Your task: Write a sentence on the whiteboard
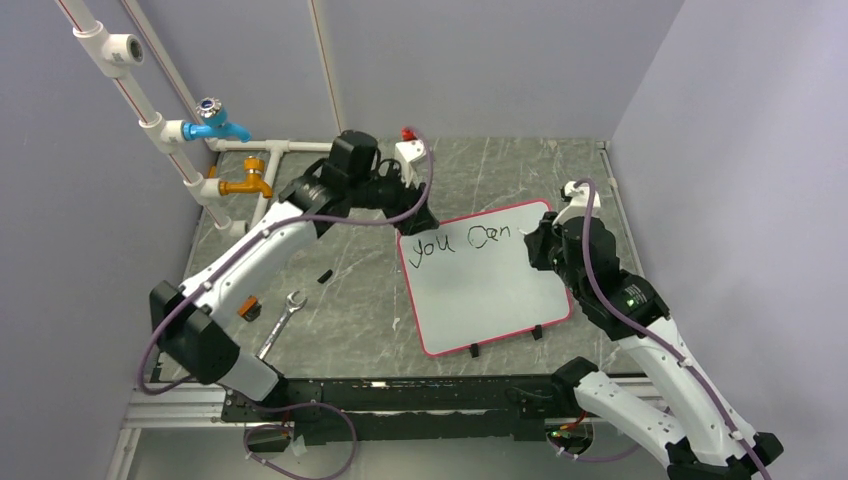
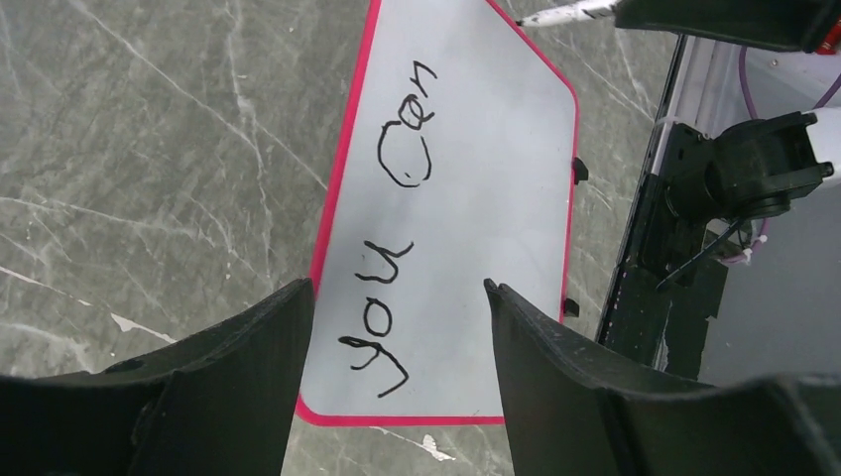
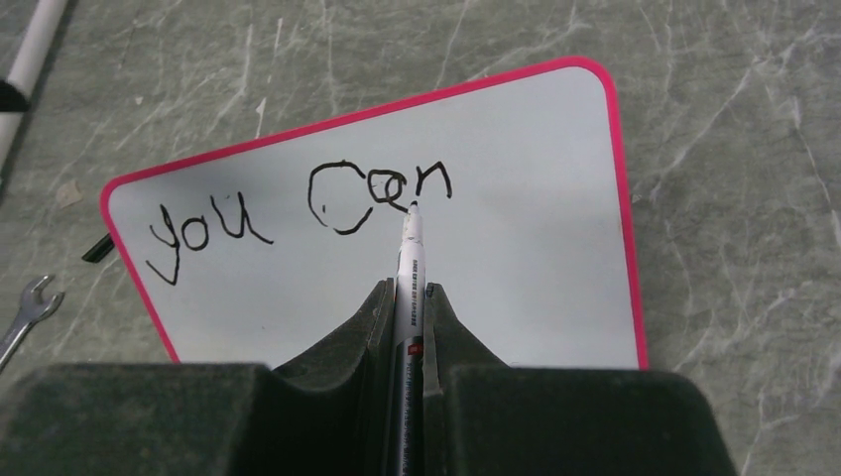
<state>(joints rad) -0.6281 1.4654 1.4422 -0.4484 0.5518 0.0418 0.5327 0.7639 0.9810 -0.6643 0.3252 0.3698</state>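
Right wrist: right gripper (image 3: 407, 290) tight around marker (image 3: 410, 248), tip at whiteboard (image 3: 516, 258) lettering.

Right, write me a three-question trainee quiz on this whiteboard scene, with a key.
1. Multiple choice: the right hand is shut on
A. a marker
B. an eraser
C. nothing

2. True or false: the left hand is open, and the word "you" shows between its fingers in its wrist view.

3. Fill in: the whiteboard carries ___ handwritten words so far.

Key: 1 A; 2 true; 3 two.
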